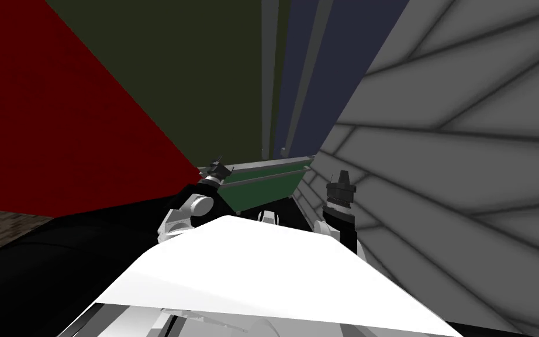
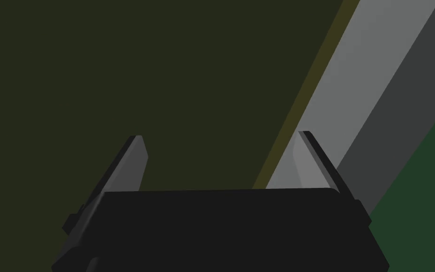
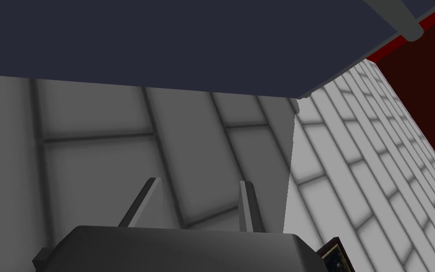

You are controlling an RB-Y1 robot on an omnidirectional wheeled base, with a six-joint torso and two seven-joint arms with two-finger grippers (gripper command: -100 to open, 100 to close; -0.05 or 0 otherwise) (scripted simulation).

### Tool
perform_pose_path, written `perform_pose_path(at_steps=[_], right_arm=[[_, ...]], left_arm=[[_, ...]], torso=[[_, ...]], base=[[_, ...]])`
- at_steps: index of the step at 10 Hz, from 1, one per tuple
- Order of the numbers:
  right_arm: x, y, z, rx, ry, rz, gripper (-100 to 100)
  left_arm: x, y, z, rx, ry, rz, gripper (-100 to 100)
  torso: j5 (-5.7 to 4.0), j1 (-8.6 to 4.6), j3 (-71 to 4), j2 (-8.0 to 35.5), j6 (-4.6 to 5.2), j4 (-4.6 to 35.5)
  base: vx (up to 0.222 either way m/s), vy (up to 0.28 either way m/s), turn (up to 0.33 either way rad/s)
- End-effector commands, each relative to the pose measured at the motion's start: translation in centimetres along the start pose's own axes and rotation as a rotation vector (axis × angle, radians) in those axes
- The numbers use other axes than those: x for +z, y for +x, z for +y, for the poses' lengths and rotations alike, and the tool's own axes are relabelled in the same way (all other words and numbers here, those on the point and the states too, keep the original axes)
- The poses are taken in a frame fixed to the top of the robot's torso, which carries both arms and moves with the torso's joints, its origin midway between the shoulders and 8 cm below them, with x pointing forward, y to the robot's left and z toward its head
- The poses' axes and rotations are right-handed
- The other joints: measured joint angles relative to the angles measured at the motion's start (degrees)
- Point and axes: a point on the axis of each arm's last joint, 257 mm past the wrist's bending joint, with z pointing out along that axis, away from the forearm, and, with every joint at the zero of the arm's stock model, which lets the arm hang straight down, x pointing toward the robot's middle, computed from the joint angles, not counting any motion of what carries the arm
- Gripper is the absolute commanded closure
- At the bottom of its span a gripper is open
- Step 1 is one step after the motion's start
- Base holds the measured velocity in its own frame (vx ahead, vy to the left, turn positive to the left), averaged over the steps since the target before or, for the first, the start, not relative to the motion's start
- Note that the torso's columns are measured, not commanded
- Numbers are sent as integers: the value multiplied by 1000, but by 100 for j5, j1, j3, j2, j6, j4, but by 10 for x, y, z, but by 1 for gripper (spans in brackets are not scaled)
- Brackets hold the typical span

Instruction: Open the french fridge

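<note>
- The fridge (image 1: 297, 70) stands in the upper middle of the head view, with an olive door (image 1: 204, 88) on the left and a navy door (image 1: 332, 70) on the right.
- The left gripper (image 2: 219, 160), at centre frame, has its jaws spread facing the olive door. A grey bar (image 2: 353, 94) lies past one finger, not between the two.
- The right gripper (image 3: 195, 203), at centre right, has its jaws apart on nothing and faces the tiled wall (image 3: 117, 156).

The left gripper (image 2: 220, 135) sits before the fridge's left door (image 2: 117, 71), beside its handle (image 2: 363, 71); the right gripper (image 3: 198, 181) faces the tiled wall (image 3: 94, 160)
</note>
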Motion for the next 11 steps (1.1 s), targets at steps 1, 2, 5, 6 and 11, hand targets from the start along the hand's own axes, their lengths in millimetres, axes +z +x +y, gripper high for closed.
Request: perform_pose_path(at_steps=[1, 2, 5, 6, 11], right_arm=[[0, 0, 0, 0, 0, 0, 0], [0, 0, 0, 0, 0, 0, 0], [0, 0, 0, 0, 0, 0, 0], [0, 0, 0, 0, 0, 0, 0], [0, 0, 0, 0, 0, 0, 0]], left_arm=[[0, -5, 11, -55, -54, -12, -100], [0, -7, 13, -87, -71, -16, -100], [-2, -9, 22, -150, -121, -24, -100], [-3, -9, 23, -180, -134, -25, -100], [-8, 1, 23, -293, -175, -17, -100]], torso=[[8, 37, 11, 23, 2, 5], [17, 58, 13, 22, 8, 5], [7, 31, -9, -8, 25, -8], [12, 38, -10, -14, 23, -8], [5, 20, -2, 0, 7, -1]], base=[[69, -128, 94], [124, -194, 144], [94, -171, 91], [70, -147, 104], [80, -161, 86]])
